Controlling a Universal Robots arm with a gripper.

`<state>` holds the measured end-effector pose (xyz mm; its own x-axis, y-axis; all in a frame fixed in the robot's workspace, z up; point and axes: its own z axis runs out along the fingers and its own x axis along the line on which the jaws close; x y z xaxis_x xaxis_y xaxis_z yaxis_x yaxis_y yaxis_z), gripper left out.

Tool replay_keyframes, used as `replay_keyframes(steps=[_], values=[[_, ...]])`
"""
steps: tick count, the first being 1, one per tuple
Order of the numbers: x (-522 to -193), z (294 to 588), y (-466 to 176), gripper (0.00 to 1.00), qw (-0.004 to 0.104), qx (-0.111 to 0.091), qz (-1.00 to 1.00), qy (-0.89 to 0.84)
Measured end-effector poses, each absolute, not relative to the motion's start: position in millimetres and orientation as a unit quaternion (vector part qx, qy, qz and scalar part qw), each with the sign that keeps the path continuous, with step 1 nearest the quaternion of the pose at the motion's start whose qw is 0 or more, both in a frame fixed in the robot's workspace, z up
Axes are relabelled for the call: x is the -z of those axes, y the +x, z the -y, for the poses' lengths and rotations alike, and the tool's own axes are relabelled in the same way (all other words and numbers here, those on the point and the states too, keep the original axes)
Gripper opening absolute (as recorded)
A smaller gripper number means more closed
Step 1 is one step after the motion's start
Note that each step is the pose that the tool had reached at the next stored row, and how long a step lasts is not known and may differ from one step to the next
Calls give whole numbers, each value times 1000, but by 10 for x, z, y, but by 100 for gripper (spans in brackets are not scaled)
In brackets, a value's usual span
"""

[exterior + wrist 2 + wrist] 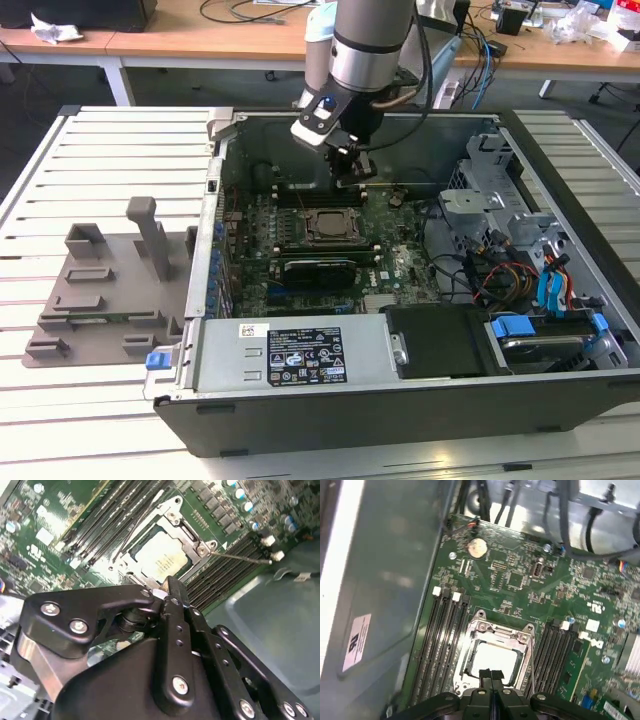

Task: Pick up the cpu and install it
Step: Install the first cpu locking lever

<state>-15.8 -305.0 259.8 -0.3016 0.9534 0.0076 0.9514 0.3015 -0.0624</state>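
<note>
Exterior view: tool [354,172] hangs inside the open PC case [560,400], just above the motherboard socket [327,226]; grey tray [100,300] sits on the slatted desk [40,190] at the exterior view's left.

Second wrist view: cpu [161,556] lies seated in the socket frame, tool fingers [172,592] pressed together, holding nothing.

First wrist view: cpu [495,661] in socket between the RAM slots [442,635], fingertips closed right over its edge.

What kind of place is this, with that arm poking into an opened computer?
Probably a robotics lab or test workshop. An opened computer case lies on a slatted metal workbench, and wooden desks strewn with cables stand behind. The tool hangs over the cpu in its socket.
</note>
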Motion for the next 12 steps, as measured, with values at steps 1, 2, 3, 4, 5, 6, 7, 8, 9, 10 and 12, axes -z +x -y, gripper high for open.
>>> replay_keyframes(steps=[1, 2, 3, 4, 5, 6, 7, 8, 9, 10, 12], values=[[-2598, 3050, -158, 11, 21, -24, 822, -568], [-2598, 3050, -158, 11, 20, -24, 837, -546], [-2598, 3050, -158, 11, 20, -25, 852, -523], [-2598, 3050, -158, 11, 19, -25, 861, -507], [-2598, 3050, -158, 11, 19, -25, 867, -497], [-2598, 3050, -158, 11, 19, -25, 872, -489], [-2598, 3050, -158, 11, 18, -26, 883, -469], [-2598, 3050, -158, 11, 17, -26, 895, -444], [-2598, 3050, -158, 11, 17, -26, 900, -434], [-2598, 3050, -158, 11, 16, -27, 908, -417], [-2598, 3050, -158, 11, 16, -27, 918, -396]])
